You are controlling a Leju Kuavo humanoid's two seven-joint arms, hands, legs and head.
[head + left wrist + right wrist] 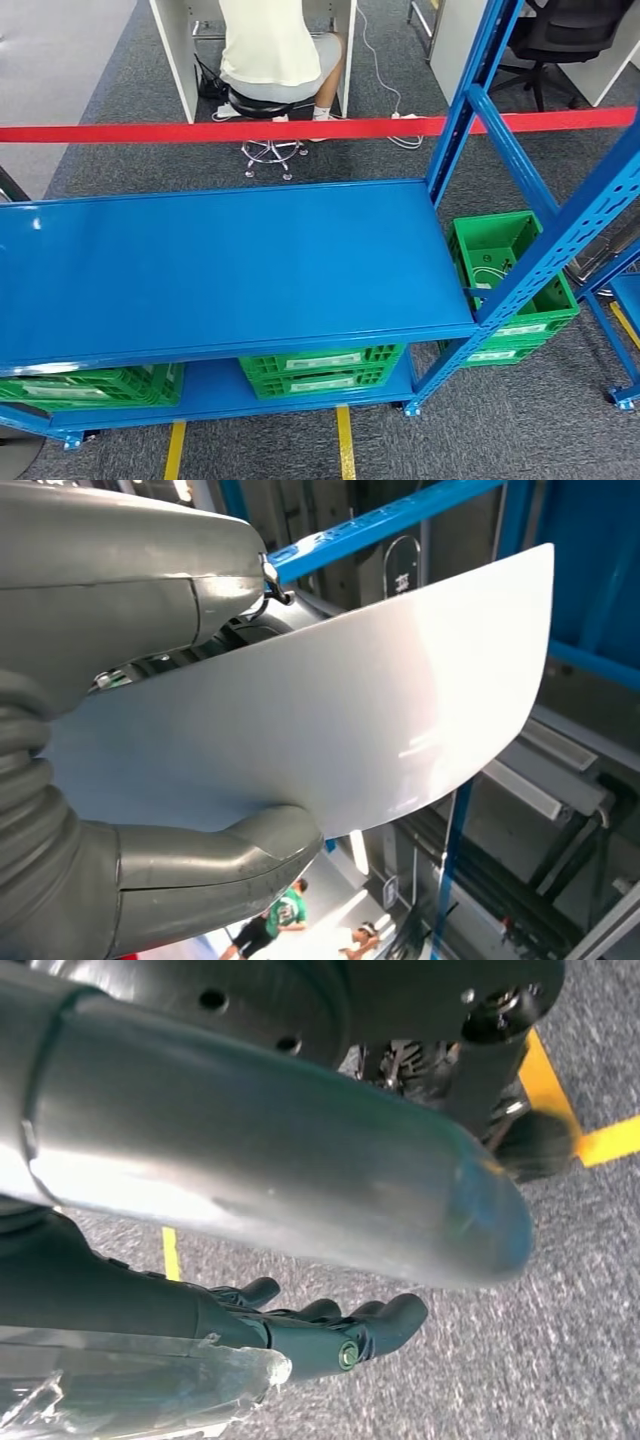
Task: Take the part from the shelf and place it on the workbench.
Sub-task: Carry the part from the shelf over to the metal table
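Progress looks about halfway, as I judge it: the white part [324, 710] is already off the shelf [226, 260] and clamped in the left hand [136, 720], thumb on one face and fingers on the other, with blue shelf framing behind it. Placing it on the workbench remains. The right hand [324, 1325] hangs over grey carpet with fingers stretched out and holding nothing. Green crates [321, 368] sit beneath the shelf's blue top board.
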